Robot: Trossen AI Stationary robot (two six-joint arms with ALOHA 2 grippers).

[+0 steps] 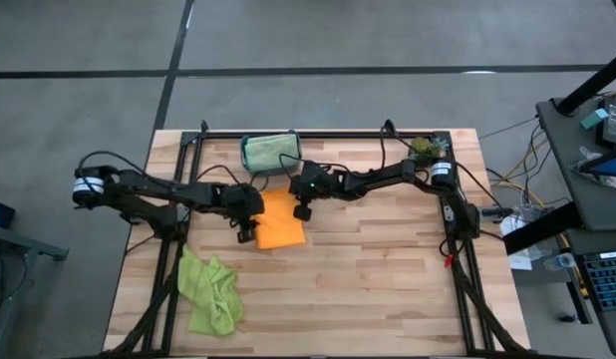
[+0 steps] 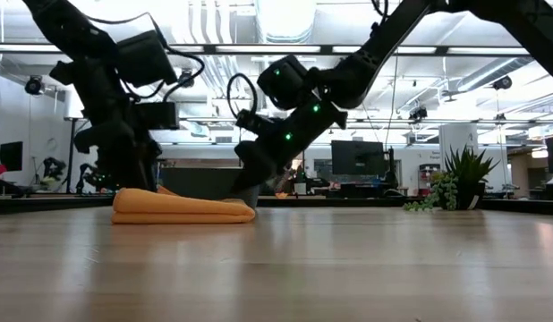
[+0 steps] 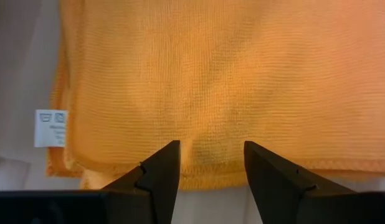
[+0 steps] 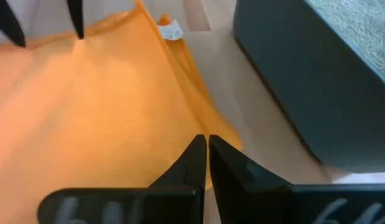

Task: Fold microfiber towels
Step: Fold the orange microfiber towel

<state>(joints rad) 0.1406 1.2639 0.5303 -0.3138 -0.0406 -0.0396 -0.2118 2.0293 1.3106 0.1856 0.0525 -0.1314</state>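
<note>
Orange towel [image 1: 279,221] lying folded flat on the table [image 1: 388,279], mid-left, just in front of the teal bin [image 1: 269,152]. Looks like a low, layered slab in the low view, long axis running across that picture, care tag poking out at one corner. Lime towel [image 1: 210,292] crumpled well apart near the front left edge, untouched. A paler towel sitting inside the bin.

Left gripper [image 3: 208,171] hovering at the orange towel's left edge, fingers parted to a moderate gap, nothing between them, the hemmed edge lying straight ahead of the tips. Right gripper [image 4: 203,163] down at the towel's far right corner, fingers pressed together, tips touching or just above the cloth; cannot tell whether any fabric is pinched, seemingly none.

Key relation: towel sandwiched between the two grippers, left one nearer the free edge and already open over it. Even so, next fold or a lift toward the bin probably starts from the right, jaws opening, then closing again.
</note>
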